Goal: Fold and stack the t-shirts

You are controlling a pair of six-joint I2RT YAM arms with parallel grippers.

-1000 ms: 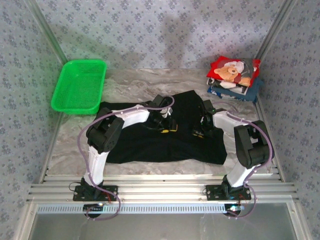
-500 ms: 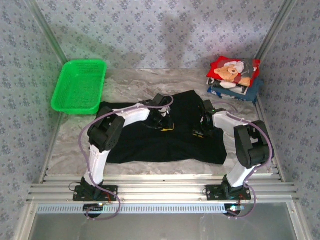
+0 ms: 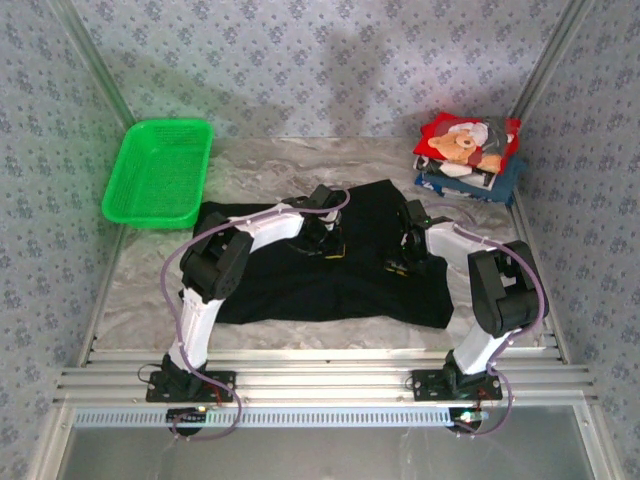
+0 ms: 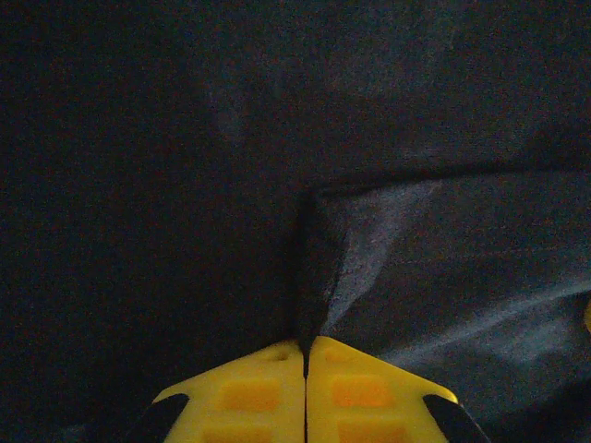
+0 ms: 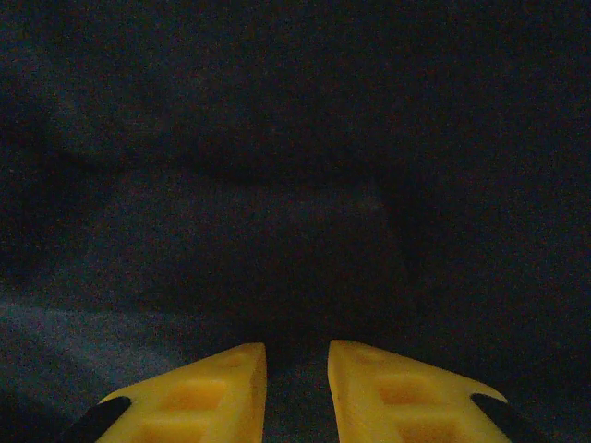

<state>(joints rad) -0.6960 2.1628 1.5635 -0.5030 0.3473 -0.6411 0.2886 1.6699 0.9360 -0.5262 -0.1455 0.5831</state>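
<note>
Marbled table [image 3: 140,300]: black t-shirt [image 3: 300,290] spread, folding judged in hand. Left gripper [image 4: 305,346] closed on a pleat; right gripper [image 5: 297,360] narrowly parted, hold indeterminable. Next: matched lift required. Folded stack [image 3: 468,152] at 1 o'clock.

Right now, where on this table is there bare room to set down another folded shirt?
Bare marble lies along the far edge of the table, between the green basket and the folded stack, and at the left, between the basket and the near rail. The middle is crowded: the black t-shirt covers it, with the left gripper and right gripper at it.
</note>
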